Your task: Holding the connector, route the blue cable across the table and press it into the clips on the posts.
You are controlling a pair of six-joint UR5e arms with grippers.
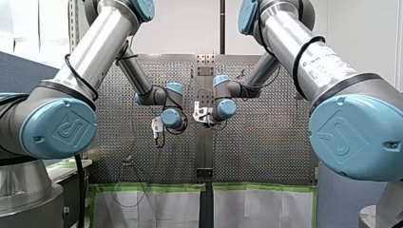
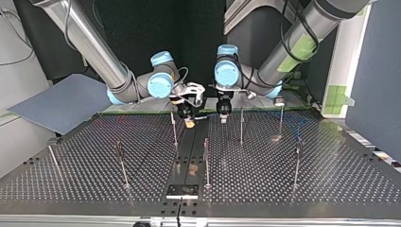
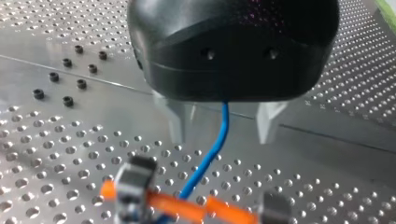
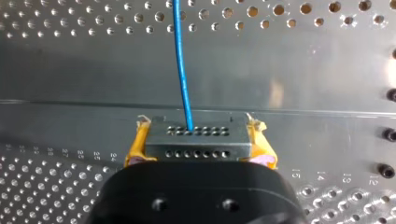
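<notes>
Right wrist view: my right gripper (image 4: 200, 143) has its yellow-padded fingers (image 4: 134, 148) clamped on the connector (image 4: 196, 137); the blue cable (image 4: 181, 65) runs ahead over the counter (image 4: 303, 70).
Left gripper (image 3: 222, 133): fingers spread, the cable passing between them, not gripped.
Risk: slack could snag a post (image 2: 241, 125), or a hard pull could tug the connector loose.
Containers: none visible; clips too small to tell whether any is filled.

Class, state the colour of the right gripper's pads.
Yellow pads on the connector; right wrist view.
</notes>
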